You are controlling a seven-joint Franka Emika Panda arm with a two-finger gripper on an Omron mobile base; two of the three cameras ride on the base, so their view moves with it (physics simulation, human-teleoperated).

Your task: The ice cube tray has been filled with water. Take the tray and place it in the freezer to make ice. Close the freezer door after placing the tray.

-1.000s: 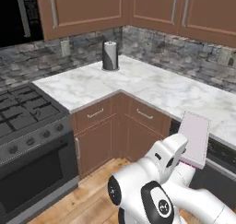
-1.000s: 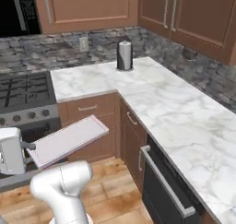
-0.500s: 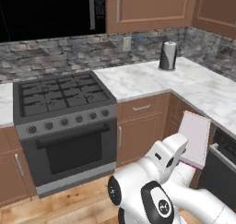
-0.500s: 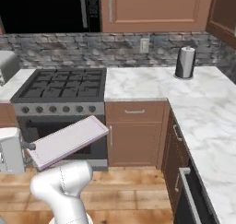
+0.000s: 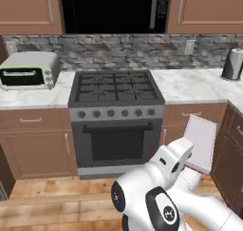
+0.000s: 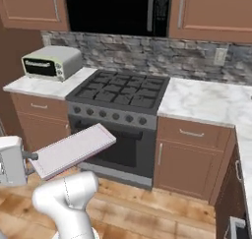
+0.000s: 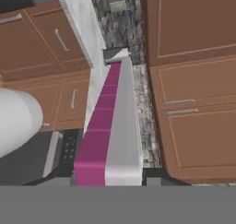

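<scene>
The ice cube tray (image 6: pixel 72 150) is carried in the air at the end of the arm, in front of the stove and well above the wooden floor (image 6: pixel 162 213). In the right base view it juts out from the white hand at the left edge as a long, flat slab, its broad pale face tilted up and its far end lying in front of the oven door (image 6: pixel 123 152). In the left base view the ice cube tray (image 5: pixel 200 142) shows past the arm's white wrist at the lower right, just beside the brown cabinets under the counter (image 5: pixel 191 84). In the hand view the ice cube tray (image 7: pixel 113 121) runs away from the camera edge-on, with a magenta side and a pale grey side, and its near end sits between the two dark tips of the gripper (image 7: pixel 109 176), which is clamped on it. Beyond the tray stand a black gas stove (image 5: pixel 116 86) with a row of knobs, a white toaster oven (image 5: pixel 29 70) on the marble counter to its left, and a dark microwave (image 5: pixel 114 9) set among brown wall cabinets above. A stone backsplash (image 6: pixel 147 56) runs behind the stove, and a paper towel roll on a dark holder stands on the counter at the far right of the left base view.
</scene>
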